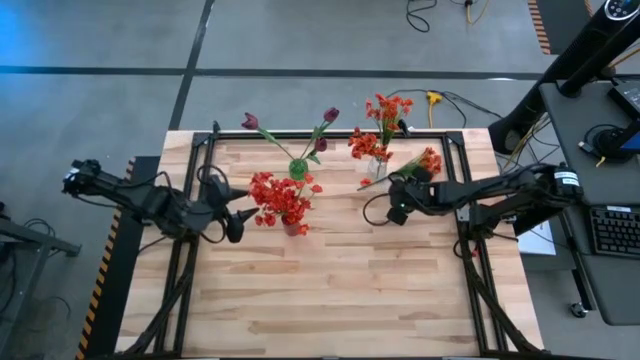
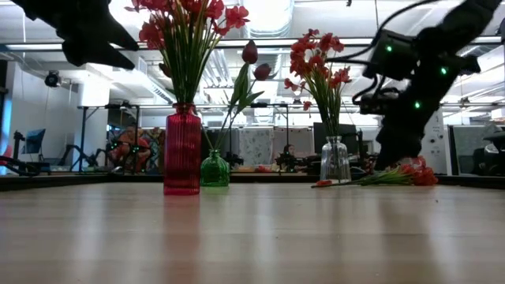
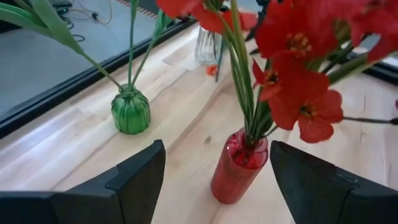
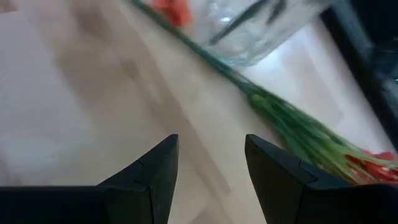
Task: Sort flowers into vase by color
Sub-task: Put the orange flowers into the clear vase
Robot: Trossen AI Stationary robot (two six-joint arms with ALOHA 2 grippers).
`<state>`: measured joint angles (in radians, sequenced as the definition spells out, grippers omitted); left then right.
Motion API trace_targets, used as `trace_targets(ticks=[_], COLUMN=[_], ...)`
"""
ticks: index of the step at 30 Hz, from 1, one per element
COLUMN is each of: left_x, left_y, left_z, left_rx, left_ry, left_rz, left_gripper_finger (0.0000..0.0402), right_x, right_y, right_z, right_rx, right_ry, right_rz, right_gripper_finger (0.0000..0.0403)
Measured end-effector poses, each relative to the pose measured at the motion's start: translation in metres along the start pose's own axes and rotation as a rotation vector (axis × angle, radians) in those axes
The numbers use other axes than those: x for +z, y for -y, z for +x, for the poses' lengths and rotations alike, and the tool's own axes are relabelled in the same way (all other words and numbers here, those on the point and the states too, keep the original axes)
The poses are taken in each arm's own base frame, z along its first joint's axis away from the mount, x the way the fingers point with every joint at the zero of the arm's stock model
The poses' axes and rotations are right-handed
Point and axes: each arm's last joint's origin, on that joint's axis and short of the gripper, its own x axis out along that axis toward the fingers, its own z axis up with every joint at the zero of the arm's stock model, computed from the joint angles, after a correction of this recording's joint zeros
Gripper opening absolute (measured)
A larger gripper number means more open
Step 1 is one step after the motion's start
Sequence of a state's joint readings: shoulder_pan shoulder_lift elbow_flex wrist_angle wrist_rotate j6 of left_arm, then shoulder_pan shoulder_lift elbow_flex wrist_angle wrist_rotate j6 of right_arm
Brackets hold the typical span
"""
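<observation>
Red blooms (image 1: 281,198) stand in a red ribbed vase (image 2: 182,150), seen close in the left wrist view (image 3: 239,167). Dark purple buds (image 1: 290,130) stand in a small green vase (image 2: 214,170). Orange-red blooms (image 1: 381,122) stand in a clear glass vase (image 2: 335,161). One orange-red stem (image 1: 410,167) lies flat on the table beside the clear vase, its stalk (image 4: 292,127) passing the vase's foot. My left gripper (image 1: 241,213) hovers open just left of the red vase. My right gripper (image 1: 393,203) is open above the table, near the lying stem.
The three vases stand in the far half of the wooden table (image 1: 340,290); its near half is bare wood. A black frame rail (image 1: 330,133) runs along the far edge. A desk with a keyboard (image 1: 612,230) is to the right of the table.
</observation>
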<state>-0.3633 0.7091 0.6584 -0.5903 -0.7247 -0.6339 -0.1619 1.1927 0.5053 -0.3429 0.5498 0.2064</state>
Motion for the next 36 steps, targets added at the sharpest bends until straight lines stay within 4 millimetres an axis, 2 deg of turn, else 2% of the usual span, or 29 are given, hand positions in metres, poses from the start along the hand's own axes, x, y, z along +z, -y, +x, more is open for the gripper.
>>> trace_targets(ticks=[4, 9, 12, 15, 21, 29, 33, 36], left_x=[-0.001, 0.005, 0.006, 0.004, 0.003, 0.004, 0.004, 0.004], left_y=[0.004, 0.01, 0.013, 0.015, 0.016, 0.015, 0.015, 0.015], left_z=[0.004, 0.003, 0.002, 0.001, -0.003, -0.007, -0.007, -0.007], left_rx=[0.01, -0.005, -0.017, -0.025, -0.052, -0.065, -0.064, -0.064], left_ry=[-0.017, -0.021, -0.024, -0.031, -0.033, -0.022, -0.023, -0.022], left_rz=[0.015, 0.035, 0.053, 0.065, 0.078, 0.083, 0.085, 0.095], left_gripper_finger=[0.0272, 0.0272, 0.0272, 0.0272, 0.0272, 0.0272, 0.0272, 0.0272], right_x=[-0.002, 0.0, 0.001, 0.004, 0.013, 0.015, 0.01, 0.005], right_y=[0.004, 0.006, 0.008, 0.008, -0.002, -0.017, -0.018, -0.018], right_z=[0.003, 0.004, 0.005, 0.006, 0.003, -0.004, -0.003, -0.001], right_rx=[-0.149, -0.164, -0.168, -0.131, 0.056, 0.241, 0.275, 0.239], right_ry=[0.061, 0.068, 0.076, 0.112, 0.186, 0.402, 0.453, 0.45], right_rz=[0.066, 0.07, 0.17, 0.334, 0.565, 0.8, 0.833, 0.828], right_gripper_finger=[0.0178, 0.0178, 0.0178, 0.0178, 0.0169, 0.0115, 0.0073, 0.0045])
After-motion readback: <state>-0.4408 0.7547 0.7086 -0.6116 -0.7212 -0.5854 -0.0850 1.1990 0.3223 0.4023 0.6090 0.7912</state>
